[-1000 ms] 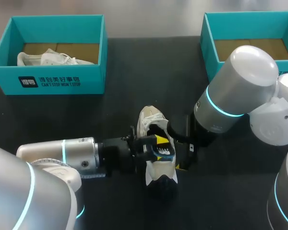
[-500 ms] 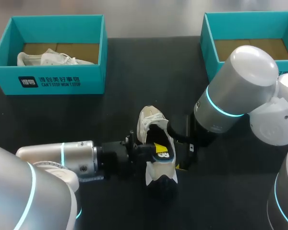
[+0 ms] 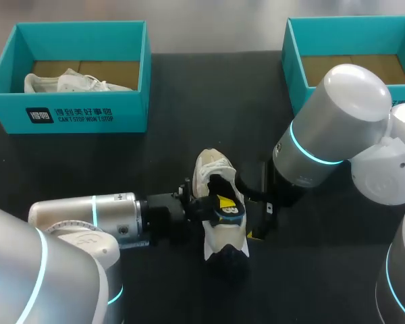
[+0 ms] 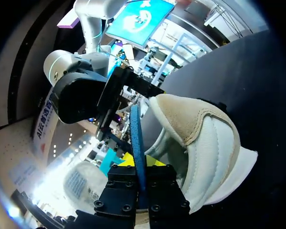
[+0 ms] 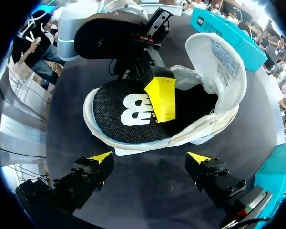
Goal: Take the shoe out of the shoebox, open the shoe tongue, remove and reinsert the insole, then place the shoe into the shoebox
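Observation:
A white and beige shoe (image 3: 216, 239) stands upright on the black table, its opening facing up. Its black insole (image 5: 128, 112), with a blue underside and a white logo, sits partly out of the opening. My left gripper (image 3: 223, 201) comes in from the left and is shut on the insole's edge (image 4: 137, 143); one yellow fingertip (image 5: 162, 98) lies flat on the insole. My right gripper (image 5: 151, 157) stands open just short of the shoe, touching nothing. In the left wrist view the shoe's beige upper (image 4: 205, 133) is beside my left gripper (image 4: 140, 164).
A teal shoebox (image 3: 67, 115) at the back left holds another white shoe (image 3: 74, 82). A second teal shoebox (image 3: 297, 67) stands at the back right, partly behind my right arm (image 3: 331, 128). Bare black table lies between the boxes and the shoe.
My left gripper's fingers have closed onto the insole, and the arm drew back a little, then eased toward the shoe again. The right arm has not moved.

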You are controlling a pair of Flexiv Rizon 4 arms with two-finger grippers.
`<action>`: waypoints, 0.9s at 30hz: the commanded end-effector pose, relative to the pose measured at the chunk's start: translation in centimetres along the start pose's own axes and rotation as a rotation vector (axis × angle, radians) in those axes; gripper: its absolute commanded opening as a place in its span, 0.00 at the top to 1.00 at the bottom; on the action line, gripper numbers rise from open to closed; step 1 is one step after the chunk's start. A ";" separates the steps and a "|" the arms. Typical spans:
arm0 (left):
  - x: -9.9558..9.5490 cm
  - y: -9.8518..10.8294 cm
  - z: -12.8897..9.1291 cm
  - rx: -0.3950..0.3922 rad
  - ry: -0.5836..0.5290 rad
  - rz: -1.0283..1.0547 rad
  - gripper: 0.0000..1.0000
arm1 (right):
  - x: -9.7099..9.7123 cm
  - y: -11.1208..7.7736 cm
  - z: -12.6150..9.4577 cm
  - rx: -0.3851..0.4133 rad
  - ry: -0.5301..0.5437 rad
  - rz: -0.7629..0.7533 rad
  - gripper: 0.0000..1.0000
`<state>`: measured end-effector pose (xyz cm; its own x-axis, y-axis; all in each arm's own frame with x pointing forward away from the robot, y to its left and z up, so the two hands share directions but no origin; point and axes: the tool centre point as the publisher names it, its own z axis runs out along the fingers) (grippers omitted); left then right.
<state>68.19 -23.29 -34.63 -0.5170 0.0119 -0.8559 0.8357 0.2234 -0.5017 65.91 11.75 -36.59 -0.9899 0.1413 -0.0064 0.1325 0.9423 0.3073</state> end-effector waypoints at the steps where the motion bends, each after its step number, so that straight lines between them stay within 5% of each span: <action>1: -0.3 -0.7 0.0 -0.010 -0.002 -0.005 0.85 | 0.1 0.0 0.1 0.001 -0.001 0.000 0.00; 2: -0.3 -1.2 -0.2 -0.014 -0.012 -0.022 0.58 | 0.1 0.0 0.1 0.001 -0.001 0.000 0.00; 4: -0.5 -1.7 -0.4 -0.014 -0.020 -0.031 0.35 | 0.1 0.0 0.1 0.001 -0.001 0.000 0.00; 8: -0.7 -2.6 -0.7 -0.011 -0.023 -0.056 0.34 | 0.1 0.0 0.1 0.001 -0.001 0.000 0.00; 9: -0.8 -2.8 -0.7 -0.013 -0.024 -0.059 0.36 | 0.1 0.0 0.1 0.001 -0.001 0.000 0.00; 15: -1.1 -3.4 -0.9 -0.006 -0.026 -0.064 1.00 | 0.1 0.0 0.1 0.001 -0.001 0.000 0.00; 27: 0.4 -0.3 0.2 -0.028 0.046 -0.007 1.00 | 0.1 0.0 0.1 0.001 -0.001 0.000 0.00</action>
<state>66.31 -22.73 -34.14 -0.5332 0.0339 -0.8453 0.8229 0.2528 -0.5089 65.91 11.75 -36.59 -0.9899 0.1413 -0.0064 0.1325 0.9423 0.3073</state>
